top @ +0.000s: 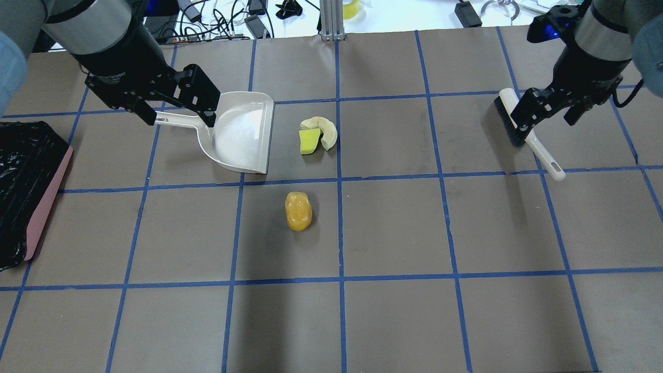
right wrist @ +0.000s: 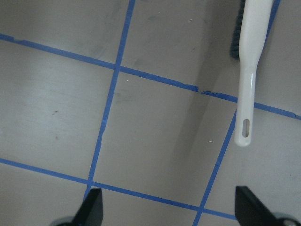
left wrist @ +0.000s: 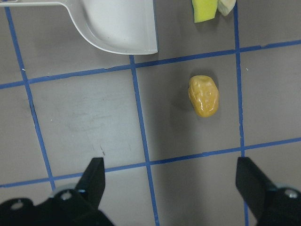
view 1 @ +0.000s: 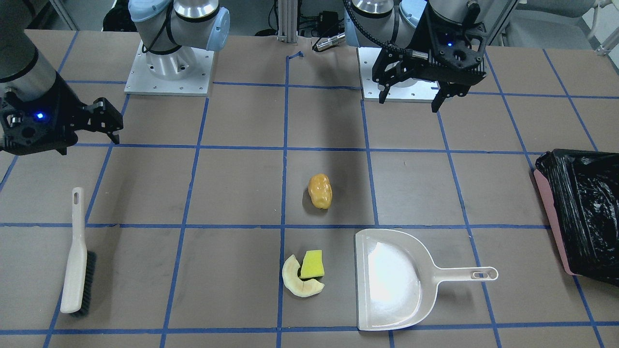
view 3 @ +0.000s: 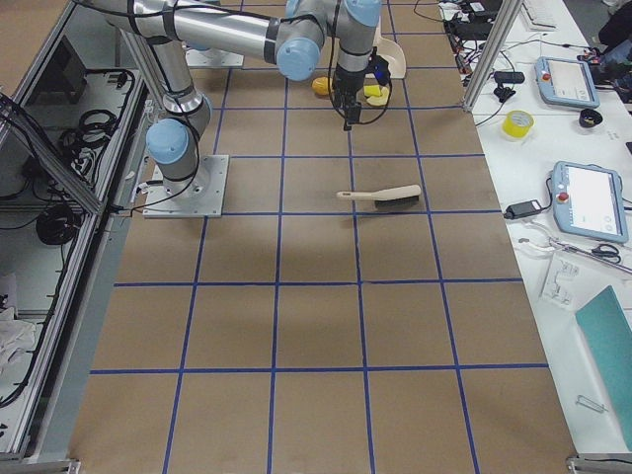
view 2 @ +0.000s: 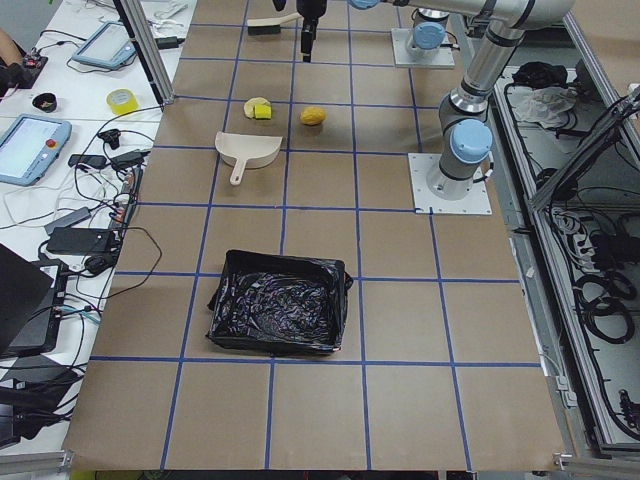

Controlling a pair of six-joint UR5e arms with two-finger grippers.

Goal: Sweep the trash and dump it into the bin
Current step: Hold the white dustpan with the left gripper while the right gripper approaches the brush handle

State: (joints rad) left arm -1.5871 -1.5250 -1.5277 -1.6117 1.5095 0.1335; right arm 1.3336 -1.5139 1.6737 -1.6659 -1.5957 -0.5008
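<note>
Three trash pieces lie on the counter (view 1: 232,183): an orange-yellow lump (view 1: 320,191), plus a cream crescent (view 1: 295,285) touching a yellow sponge (view 1: 313,264) beside the dustpan (view 1: 391,280). Well apart, the pink bin (top: 46,202) holds a crinkled black bag. The left fingers (left wrist: 94,181) and right fingers (right wrist: 91,209) hang spread apart.
</note>
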